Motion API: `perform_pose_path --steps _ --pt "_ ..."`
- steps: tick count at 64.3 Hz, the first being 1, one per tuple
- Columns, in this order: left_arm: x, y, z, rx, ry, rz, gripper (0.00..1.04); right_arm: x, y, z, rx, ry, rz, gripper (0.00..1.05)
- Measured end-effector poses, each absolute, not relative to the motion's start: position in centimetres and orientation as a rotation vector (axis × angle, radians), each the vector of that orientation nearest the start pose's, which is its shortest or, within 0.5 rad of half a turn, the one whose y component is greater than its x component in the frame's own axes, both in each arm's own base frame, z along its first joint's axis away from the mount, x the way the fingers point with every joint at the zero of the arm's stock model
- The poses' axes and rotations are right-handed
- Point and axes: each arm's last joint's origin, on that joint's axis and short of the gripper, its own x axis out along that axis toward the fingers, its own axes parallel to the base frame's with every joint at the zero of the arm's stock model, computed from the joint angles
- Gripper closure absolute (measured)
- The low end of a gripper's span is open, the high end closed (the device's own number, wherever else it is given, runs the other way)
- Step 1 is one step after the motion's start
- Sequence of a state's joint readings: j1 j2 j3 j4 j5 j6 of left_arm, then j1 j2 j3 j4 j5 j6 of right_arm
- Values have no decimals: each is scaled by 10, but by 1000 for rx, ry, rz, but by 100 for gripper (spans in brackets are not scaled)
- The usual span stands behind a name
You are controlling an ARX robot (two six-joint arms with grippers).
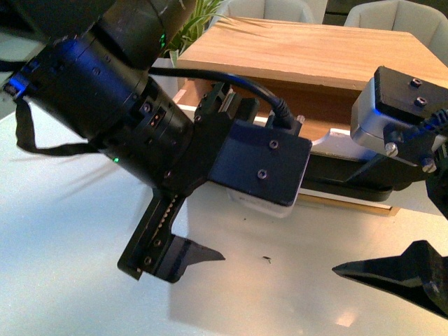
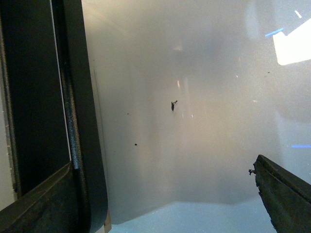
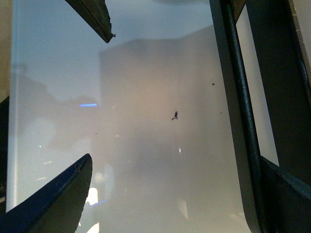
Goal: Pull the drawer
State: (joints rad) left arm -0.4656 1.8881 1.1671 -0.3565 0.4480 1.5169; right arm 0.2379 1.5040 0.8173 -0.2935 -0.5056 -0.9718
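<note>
Gauging the drawer (image 1: pixel 330 137) as rigid and fairly light — it should slide straight if pulled evenly | best hold: middle of its black bar handle (image 3: pixel 235 121) | white front, notched top edge, set low in the wooden cabinet (image 1: pixel 301 49) at the counter's (image 1: pixel 280 294) far side | left fingers (image 2: pixel 284 194) and right fingers (image 3: pixel 58 199) spread wide, clamping nothing

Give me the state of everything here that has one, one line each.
left gripper: open wide, holding nothing, close beside the handle.
right gripper: open wide, holding nothing.
drawer: handle not gripped by either gripper; how far out it stands cannot be told.
</note>
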Motion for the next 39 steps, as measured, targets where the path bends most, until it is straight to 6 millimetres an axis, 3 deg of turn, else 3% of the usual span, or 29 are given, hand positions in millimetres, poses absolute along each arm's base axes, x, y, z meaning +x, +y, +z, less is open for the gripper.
perform_pose_path --steps 12,24,34,39 --pt "315 -168 161 1097 185 -1402 7 261 70 208 -571 436 1040 9" --pt "304 -145 191 920 86 -1236 7 242 49 230 -458 331 921 9" --pt "291 -118 211 810 6 -1025 7 225 27 241 -351 248 725 9" --pt "278 -92 212 711 8 -863 7 207 12 246 -288 203 580 9"
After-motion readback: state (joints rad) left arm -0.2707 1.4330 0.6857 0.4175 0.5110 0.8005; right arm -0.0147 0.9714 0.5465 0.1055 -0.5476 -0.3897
